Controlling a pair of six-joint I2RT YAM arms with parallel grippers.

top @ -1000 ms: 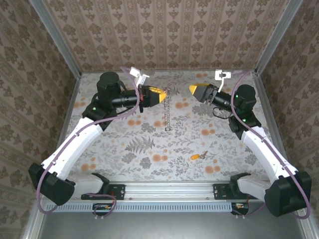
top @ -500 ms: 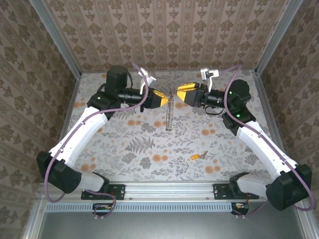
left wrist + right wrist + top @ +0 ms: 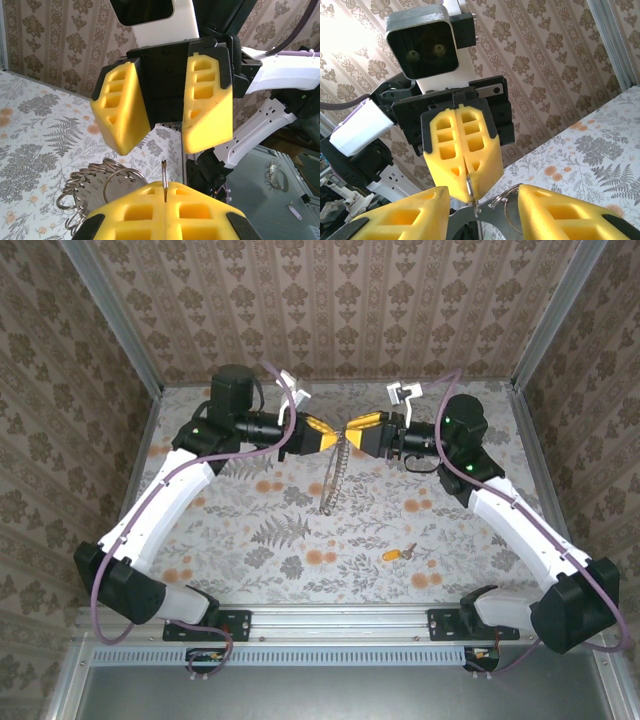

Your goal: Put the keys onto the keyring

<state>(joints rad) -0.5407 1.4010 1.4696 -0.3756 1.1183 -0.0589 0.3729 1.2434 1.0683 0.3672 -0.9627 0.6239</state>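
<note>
My left gripper point(image 3: 337, 437) is shut on the keyring point(image 3: 334, 476), held above the back middle of the table, and its grey plate edged with small rings hangs well above the cloth. In the left wrist view one thin ring point(image 3: 164, 179) stands edge-on out of the closed pads, with more rings and the grey plate point(image 3: 95, 186) to the left. My right gripper point(image 3: 351, 434) faces it tip to tip, open, its yellow fingers point(image 3: 122, 117) either side of that ring. The right wrist view shows the pinched ring point(image 3: 470, 186) between my own fingers point(image 3: 570, 212). The orange-headed key point(image 3: 398, 553) lies on the cloth, front right.
The table carries a floral cloth point(image 3: 270, 540) and patterned walls close it in on three sides. A metal rail point(image 3: 340, 620) runs along the near edge between the arm bases. Purple cables trail along both arms.
Both grippers have come together at the back middle. The right one swung left up to the left gripper's tip and its jaws narrowed. The hanging plate shifted with the left gripper.
</note>
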